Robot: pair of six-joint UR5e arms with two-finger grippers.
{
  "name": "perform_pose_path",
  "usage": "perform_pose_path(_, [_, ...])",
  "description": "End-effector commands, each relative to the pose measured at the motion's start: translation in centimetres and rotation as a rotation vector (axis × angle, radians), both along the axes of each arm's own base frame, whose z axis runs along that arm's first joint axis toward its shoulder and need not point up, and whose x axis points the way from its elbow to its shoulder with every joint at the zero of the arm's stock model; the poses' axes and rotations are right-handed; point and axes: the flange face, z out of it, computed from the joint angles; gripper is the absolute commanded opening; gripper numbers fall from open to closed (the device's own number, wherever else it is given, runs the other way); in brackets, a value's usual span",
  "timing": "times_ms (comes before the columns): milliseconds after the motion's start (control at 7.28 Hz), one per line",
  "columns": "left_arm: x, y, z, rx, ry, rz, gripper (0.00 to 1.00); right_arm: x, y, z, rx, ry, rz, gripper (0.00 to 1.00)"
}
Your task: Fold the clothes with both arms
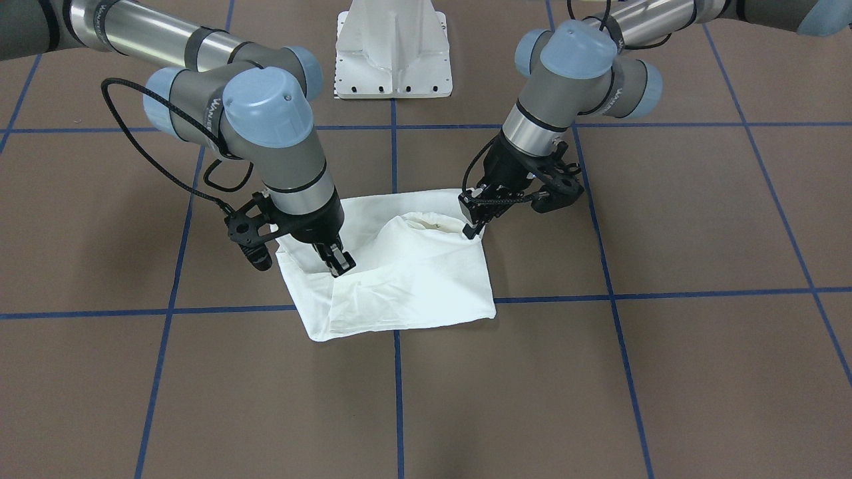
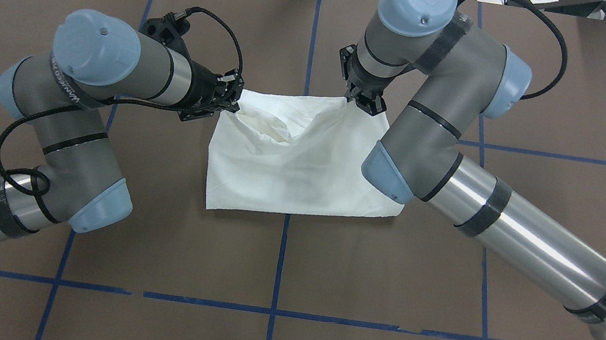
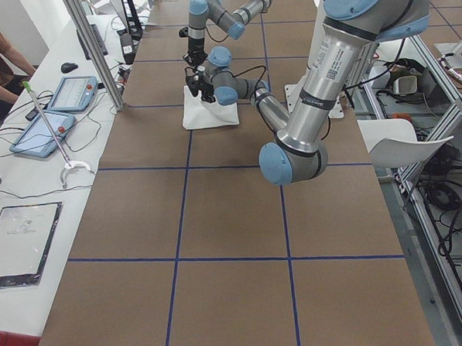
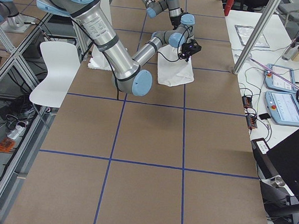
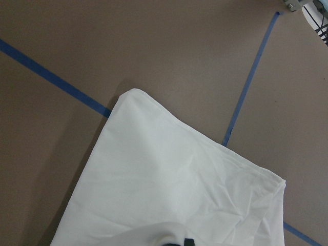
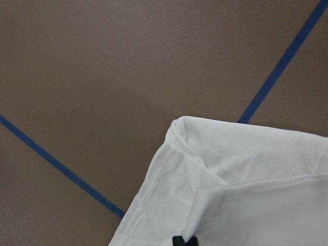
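The white cloth (image 1: pixel 413 279) lies folded into a rough rectangle on the brown table, near its middle (image 2: pixel 298 163). My left gripper (image 1: pixel 474 219) is shut on a corner of the cloth on my left (image 2: pixel 233 104), and the cloth rises toward it. At another corner my right gripper (image 1: pixel 339 264) is shut on the cloth too (image 2: pixel 361 102). Between the two grips the top layer sags in a loose fold, with an opening showing there. Both wrist views look down on the cloth (image 5: pixel 169 184) (image 6: pixel 246 174), with only a dark fingertip at the bottom edge.
The white pedestal base (image 1: pixel 394 53) stands at my edge of the table. Blue tape lines (image 2: pixel 281 262) grid the brown surface. In the exterior left view, a side bench (image 3: pixel 30 191) holds tablets and a person sits beside it. A white chair (image 4: pixel 52 75) stands off the table.
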Motion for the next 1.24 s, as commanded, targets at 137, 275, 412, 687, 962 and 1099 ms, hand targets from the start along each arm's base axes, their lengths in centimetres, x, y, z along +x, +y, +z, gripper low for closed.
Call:
perform_pose_path(137, [0.9, -3.2, 2.8, 0.03, -0.016, -0.015, 0.0, -1.8, -2.5, 2.1, 0.025, -0.008, -0.008, 0.02])
perform_pose_path(275, [0.7, -5.0, 4.4, 0.049, -0.047, -0.021, 0.45, -2.4, -2.9, 2.6, 0.037, 0.008, -0.019, 0.99])
perform_pose_path(412, [-1.2, -8.4, 6.0, 0.09, -0.076, -0.05, 0.58, -2.0, -4.1, 2.9, 0.062, 0.026, -0.034, 1.0])
perform_pose_path(687, [-3.9, -12.0, 9.2, 0.115, -0.115, -0.09, 0.59, 2.8, -8.8, 6.1, 0.149, 0.105, -0.078, 1.0])
perform_pose_path(962, [-4.7, -12.5, 9.1, 0.14, -0.125, -0.086, 0.58, 6.0, -10.0, 11.2, 0.184, 0.164, -0.139, 1.0])
perform_pose_path(1099, [-6.8, -13.3, 9.7, 0.196, -0.152, -0.039, 0.58, 8.7, -10.6, 14.0, 0.2, 0.167, -0.194, 1.0])
